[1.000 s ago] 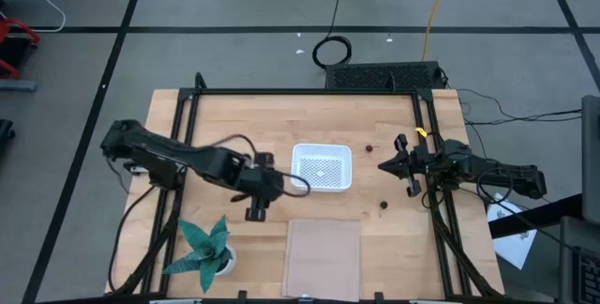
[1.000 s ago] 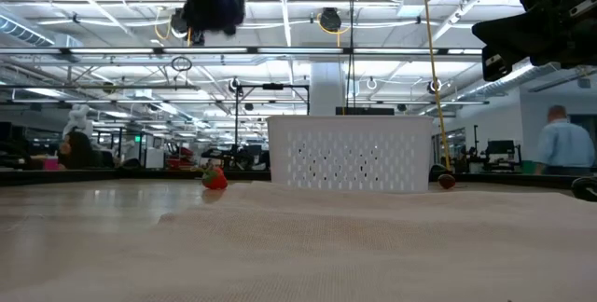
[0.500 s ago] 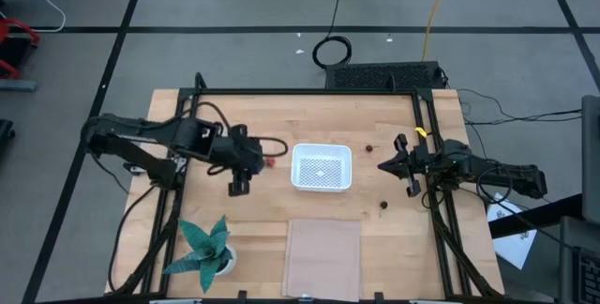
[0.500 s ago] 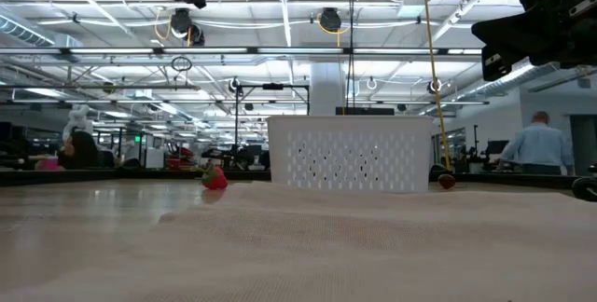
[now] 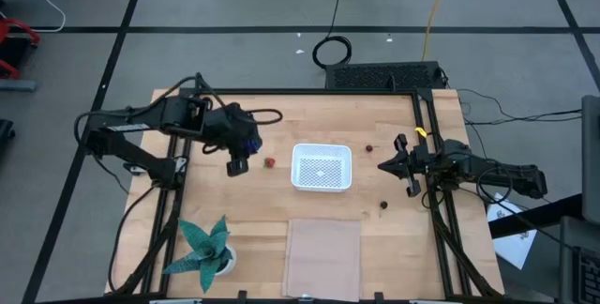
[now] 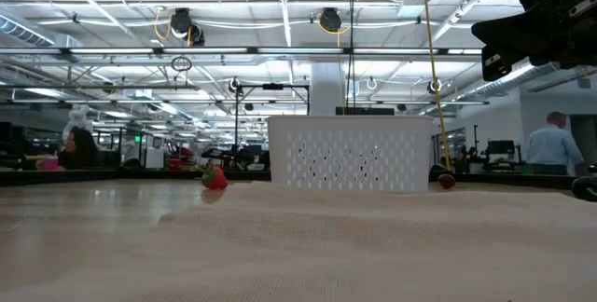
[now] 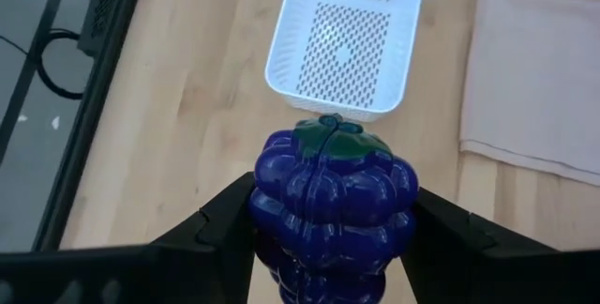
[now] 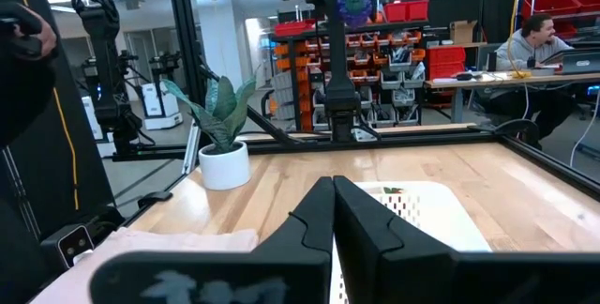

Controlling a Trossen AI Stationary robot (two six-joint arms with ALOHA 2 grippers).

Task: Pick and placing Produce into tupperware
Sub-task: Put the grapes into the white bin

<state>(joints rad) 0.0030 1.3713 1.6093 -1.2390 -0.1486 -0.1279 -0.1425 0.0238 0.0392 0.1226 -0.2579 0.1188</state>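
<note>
Holding the purple grape bunch [image 7: 330, 201] clamped between its fingers [image 7: 225, 221], the left gripper [image 5: 240, 141] hung in the air above the desk [image 5: 281, 116], off to the left-arm side of the white tupperware [image 5: 322, 167] and well up off the wood. So the step in hand looked like the carry: fruit picked, not yet dropped. From the left wrist view the tupperware sat ahead of the grapes with its mesh floor bare as far as I could tell, so nothing seemed to be in it. The small red piece [image 5: 269, 163] lay on the desk just beside the tupperware on that same left-arm side, and the two little dark balls were on the opposite side, one [image 5: 369, 149] near the tupperware's far corner and one [image 5: 384, 205] toward the front edge. The right gripper [image 5: 401, 165] waited well out on that side too, fingers [image 8: 323, 212] pressed together with nothing in them. My guess for the next move: swing the left gripper across until the grapes hang over the middle of the tupperware, come down a bit, then let go. The grapes are bulky next to that shallow wall, so a drop from too high or near the rim could bounce them out.
</note>
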